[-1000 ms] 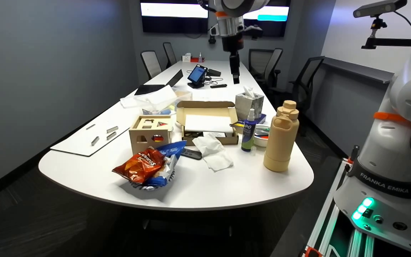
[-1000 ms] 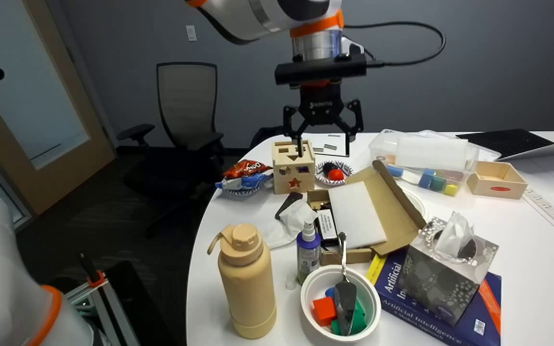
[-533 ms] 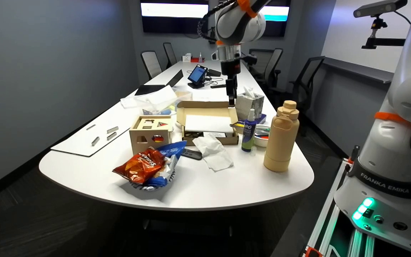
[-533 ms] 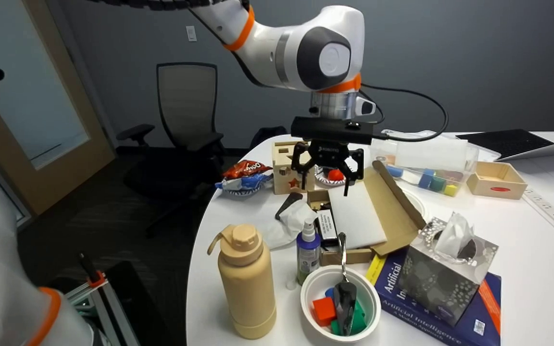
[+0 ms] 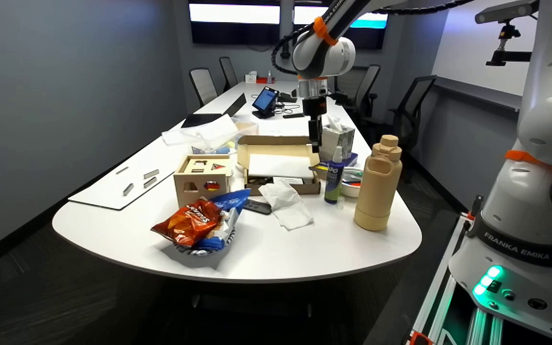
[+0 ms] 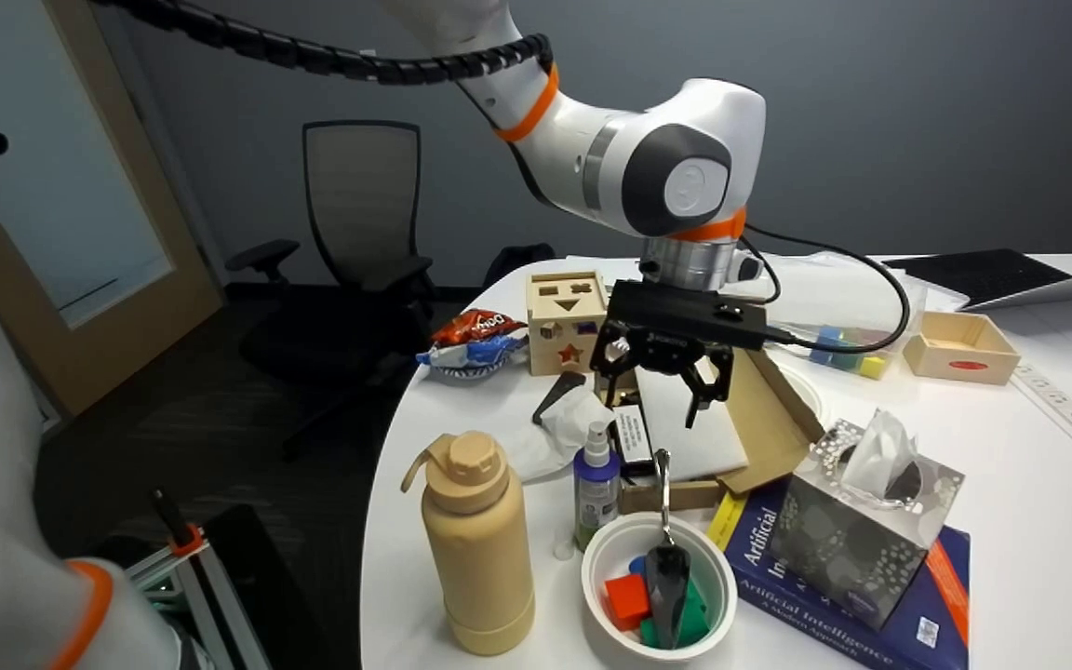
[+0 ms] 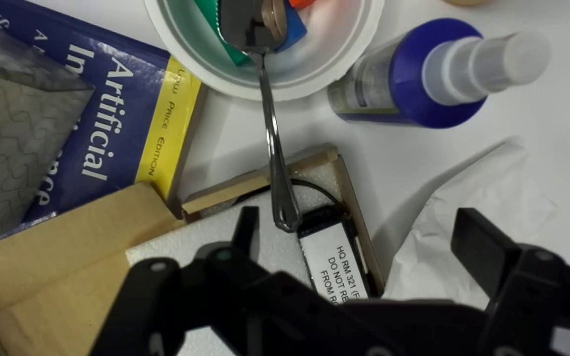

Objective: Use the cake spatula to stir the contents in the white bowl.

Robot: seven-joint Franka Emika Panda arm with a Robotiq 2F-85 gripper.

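The bowl (image 6: 629, 549) is sitting on the desk (image 6: 1038, 521), and the spatula (image 6: 668, 579) is resting in it, its blade lying over the red, green and blue blocks (image 6: 627, 603) and its handle crossing over the rim and, in an exterior view, pointing to twelve o'clock. The fingers (image 7: 247, 230) are standing wide apart, released, and are hanging over the carton (image 6: 773, 428) at the bowl's twelve o'clock, with the handle's tip lying lower and apart from them. In the wrist view that tip is appearing between the two, closer to the one on the nine o'clock side; whether it is touching the carton, I cannot tell. Around the bowl, in an exterior view, the spray (image 6: 597, 489) is standing upright just beside it at eleven o'clock, the tan bottle (image 6: 480, 568) is standing at nine, the book (image 6: 806, 614) is lying at three, and the tissue box (image 6: 848, 540) is sitting on the book at two. Beyond the spray, the napkin (image 6: 578, 421) is lying crumpled at eleven o'clock; farther along that line the chips (image 6: 477, 340) are lying just beside the cube (image 6: 555, 344).
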